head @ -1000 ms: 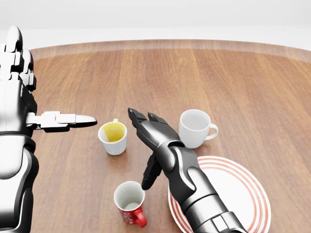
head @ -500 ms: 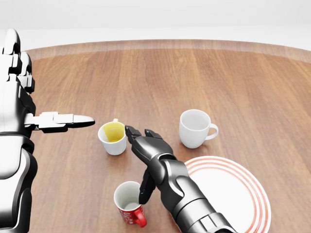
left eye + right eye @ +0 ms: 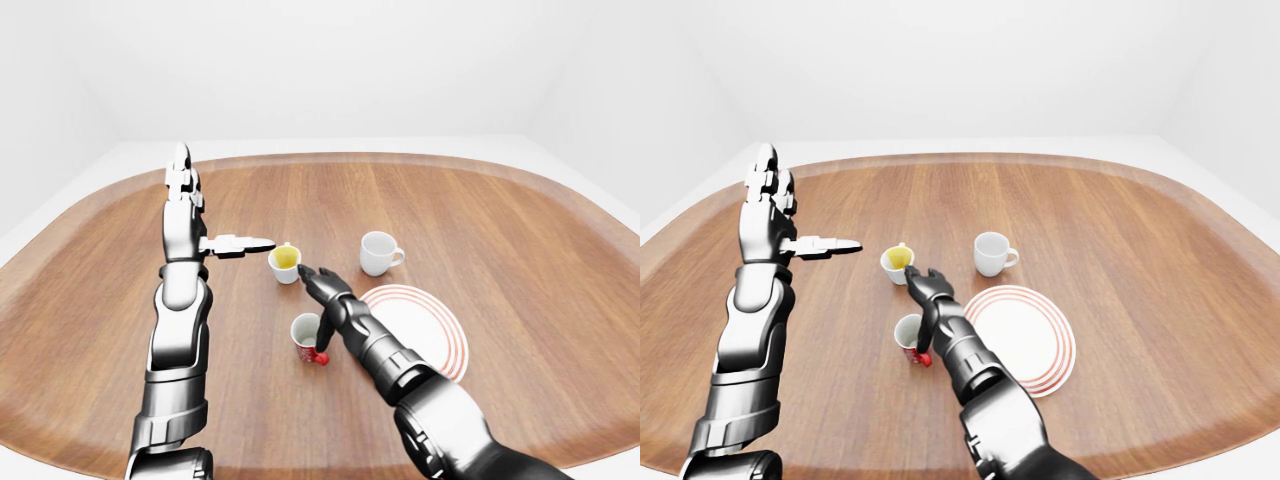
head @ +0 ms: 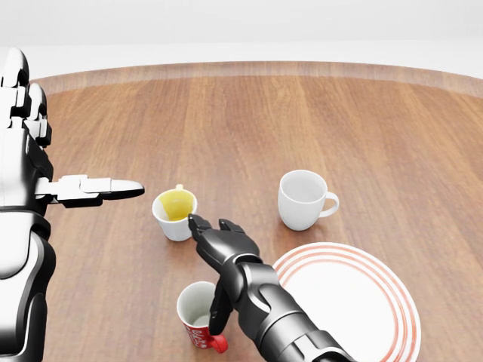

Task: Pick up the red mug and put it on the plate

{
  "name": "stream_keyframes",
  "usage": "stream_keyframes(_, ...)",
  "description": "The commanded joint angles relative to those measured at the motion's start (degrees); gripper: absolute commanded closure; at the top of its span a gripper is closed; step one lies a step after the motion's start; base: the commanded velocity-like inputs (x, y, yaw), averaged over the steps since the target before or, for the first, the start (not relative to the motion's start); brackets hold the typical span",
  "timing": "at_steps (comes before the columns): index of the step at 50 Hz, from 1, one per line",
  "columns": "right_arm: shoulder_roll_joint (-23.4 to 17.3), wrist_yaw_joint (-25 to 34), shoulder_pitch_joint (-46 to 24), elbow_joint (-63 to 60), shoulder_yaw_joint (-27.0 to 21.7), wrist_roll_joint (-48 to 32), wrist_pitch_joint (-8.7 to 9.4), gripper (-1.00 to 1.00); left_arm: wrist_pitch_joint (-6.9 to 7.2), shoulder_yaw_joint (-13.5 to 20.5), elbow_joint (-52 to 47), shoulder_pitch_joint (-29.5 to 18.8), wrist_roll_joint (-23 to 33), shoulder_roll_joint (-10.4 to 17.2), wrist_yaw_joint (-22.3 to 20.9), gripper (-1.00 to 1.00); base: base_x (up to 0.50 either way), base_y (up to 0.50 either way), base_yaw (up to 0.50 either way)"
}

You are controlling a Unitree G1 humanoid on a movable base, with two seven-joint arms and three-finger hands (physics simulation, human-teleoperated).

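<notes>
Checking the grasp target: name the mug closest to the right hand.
The red mug: the right hand hovers right beside its rim. The yellow-lined white mug and the plain white mug stand farther up the table.

In the head view the glossy red ceramic mug with white lettering (image 4: 202, 314) is partly hidden: the dark metal right hand (image 4: 219, 253) hangs one of its fingers (image 4: 220, 311) across the mug's right rim, covering that side. The lettering is too small to read. The white round plate with red rings (image 4: 362, 302), just right of the mug, loses its lower edge to the picture's bottom and its left rim to the forearm. The silver left hand (image 4: 23, 151), well left of the mug, is cut by the left edge.
</notes>
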Motion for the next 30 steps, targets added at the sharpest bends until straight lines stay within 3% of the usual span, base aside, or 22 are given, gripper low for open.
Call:
stream_keyframes(1, 1.11, -1.25, -0.61, 3.38, 0.18, -0.24, 0.0, -1.0, 0.0, 0.05, -0.16, 0.02, -0.17, 0.09, 0.02, -1.0, 0.0, 0.0, 0.0)
stream_keyframes(30, 3.87, -2.06, -1.03, 6.54, 0.54, -1.45, 0.0, -1.0, 0.0, 0.36, -0.2, 0.03, -0.39, 0.28, -0.1, -1.0, 0.0, 0.0, 0.0)
